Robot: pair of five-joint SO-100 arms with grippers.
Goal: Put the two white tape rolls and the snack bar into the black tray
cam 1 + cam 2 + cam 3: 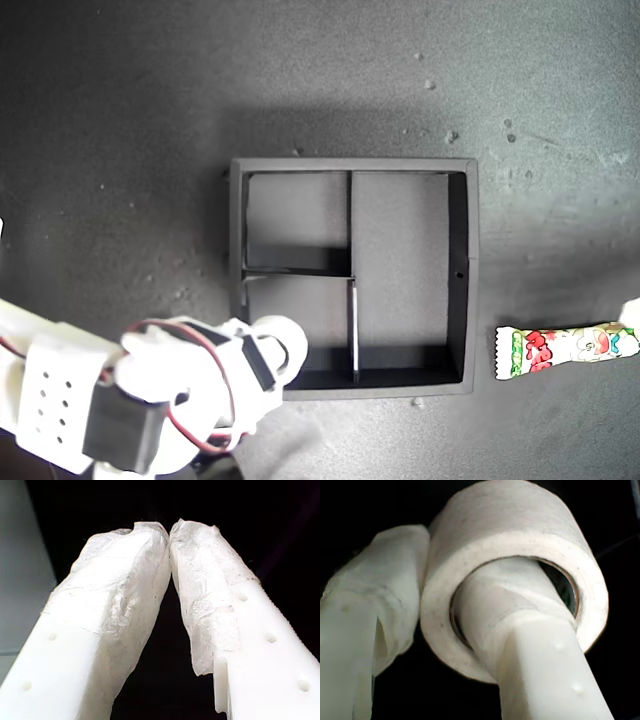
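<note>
The black tray lies in the middle of the exterior view, and all three of its sections look bare. My second gripper is shut on a white tape roll. One finger passes through the roll's hole and the other presses on its outer wall. Arm and roll sit over the tray's lower-left corner in the exterior view. The snack bar lies flat on the mat to the exterior view's right of the tray. My first gripper is shut with its padded tips touching and nothing between them. Only one tape roll shows.
The tray and bar rest on a dark grey mat with scattered light specks. The second arm's white body and black servo fill the exterior view's lower left. A small white tip shows at that view's right edge above the bar.
</note>
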